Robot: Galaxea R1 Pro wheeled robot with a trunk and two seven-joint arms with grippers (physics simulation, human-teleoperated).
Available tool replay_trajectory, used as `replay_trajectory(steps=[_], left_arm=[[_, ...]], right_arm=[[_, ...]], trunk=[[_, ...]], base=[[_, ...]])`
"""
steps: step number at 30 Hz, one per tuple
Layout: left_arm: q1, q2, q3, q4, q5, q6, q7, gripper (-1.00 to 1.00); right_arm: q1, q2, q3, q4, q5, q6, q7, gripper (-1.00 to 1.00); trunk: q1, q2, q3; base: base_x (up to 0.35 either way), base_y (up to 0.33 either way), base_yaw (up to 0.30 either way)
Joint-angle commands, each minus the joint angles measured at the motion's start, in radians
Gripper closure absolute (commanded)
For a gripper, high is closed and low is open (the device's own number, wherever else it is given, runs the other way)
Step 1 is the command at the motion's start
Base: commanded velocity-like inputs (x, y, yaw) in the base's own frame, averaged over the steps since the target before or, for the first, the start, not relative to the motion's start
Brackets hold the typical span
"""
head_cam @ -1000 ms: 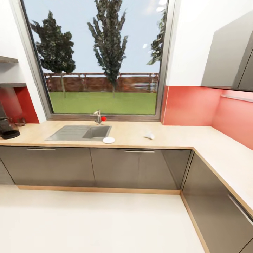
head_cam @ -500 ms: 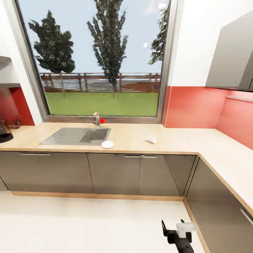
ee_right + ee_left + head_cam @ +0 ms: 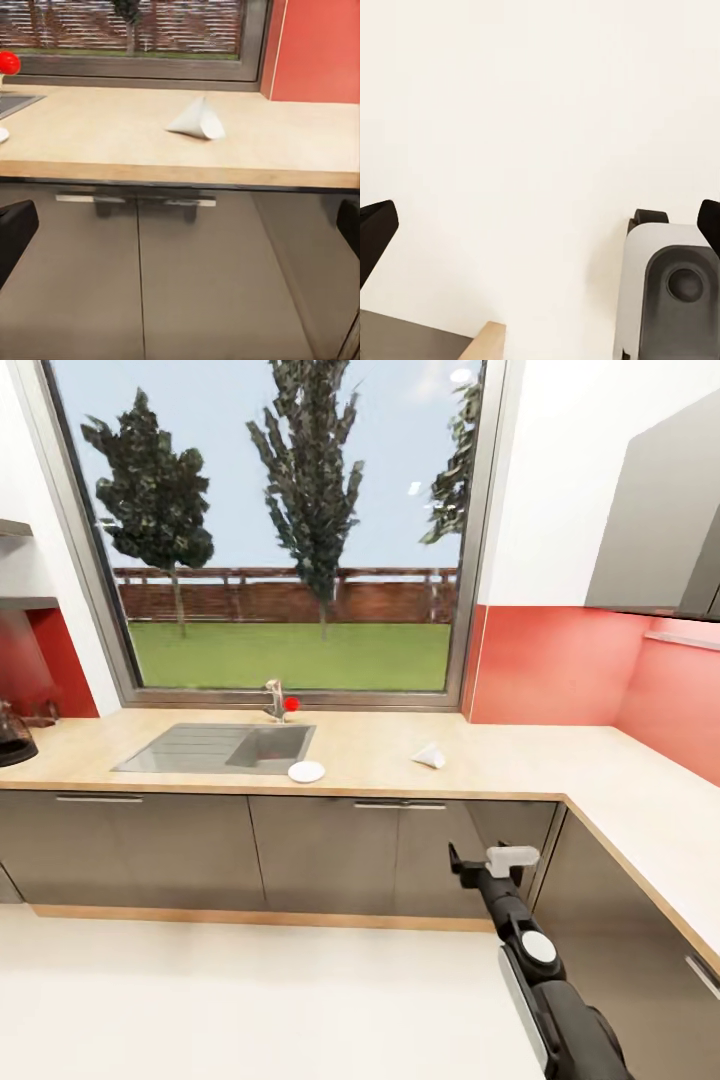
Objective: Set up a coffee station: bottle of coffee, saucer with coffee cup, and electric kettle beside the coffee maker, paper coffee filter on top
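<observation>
One wood-grain kitchen countertop point(image 3: 380, 755): white folded-cone paper coffee filter point(image 3: 429, 756) mid-slab; round white saucer point(image 3: 306, 771) at front edge beside steel sink point(image 3: 215, 748). Right gripper point(image 3: 482, 860) spread, empty, below front edge.

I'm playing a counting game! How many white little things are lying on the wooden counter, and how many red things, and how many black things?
White: 2, the saucer and the paper coffee filter.
Red: 1, a small ball-like thing by the tap.
Black: 1, the coffee maker at the counter's far left edge, partly cut off.
Total: 4 things on the kitchen countertop.
</observation>
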Motion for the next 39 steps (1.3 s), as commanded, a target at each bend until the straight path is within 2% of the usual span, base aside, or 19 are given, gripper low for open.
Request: replay_trajectory(steps=[1,8,16,28,31,35,39], left_arm=[[-0.001,0.0,0.004,0.001,0.002,-0.003,-0.001,-1.0],[0.0,0.001,0.004,0.002,0.003,-0.003,0.019,-1.0],[0.0,-0.002,0.003,0.006,0.004,-0.002,0.059,-1.0],[0.0,-0.005,0.003,0.019,0.004,-0.003,0.061,-1.0],[-0.018,-0.013,0.003,0.002,0.016,-0.012,0.051,-1.0],[-0.024,-0.012,0.002,-0.021,0.015,-0.012,0.051,-1.0],[-0.031,-0.011,0.0,-0.044,0.011,-0.014,0.05,-1.0]], right_arm=[[-0.004,0.001,0.0,0.0,0.005,0.003,-0.001,-1.0],[-0.017,0.004,0.0,0.025,0.004,0.022,0.004,-1.0],[-0.018,0.006,0.004,0.108,0.004,0.023,0.008,-1.0],[-0.018,0.006,0.005,0.119,0.004,0.023,0.008,-1.0],[-0.015,0.023,-0.005,0.102,0.007,0.022,0.007,-1.0],[-0.015,0.026,-0.004,0.098,0.008,0.022,0.006,-1.0],[-0.015,0.007,-0.003,0.1,0.007,0.022,0.007,-1.0]], trunk=[[0.0,-0.001,-0.001],[0.0,-0.001,-0.001],[0.0,-0.001,-0.001],[0.0,-0.001,-0.001],[0.0,-0.001,-0.001],[0.0,-0.001,-0.001],[0.0,-0.001,-0.001]], base=[[0.0,0.0,0.0],[0.0,0.0,0.0],[0.0,0.0,0.0],[0.0,0.0,0.0],[0.0,0.0,0.0],[0.0,0.0,0.0],[0.0,0.0,0.0]])
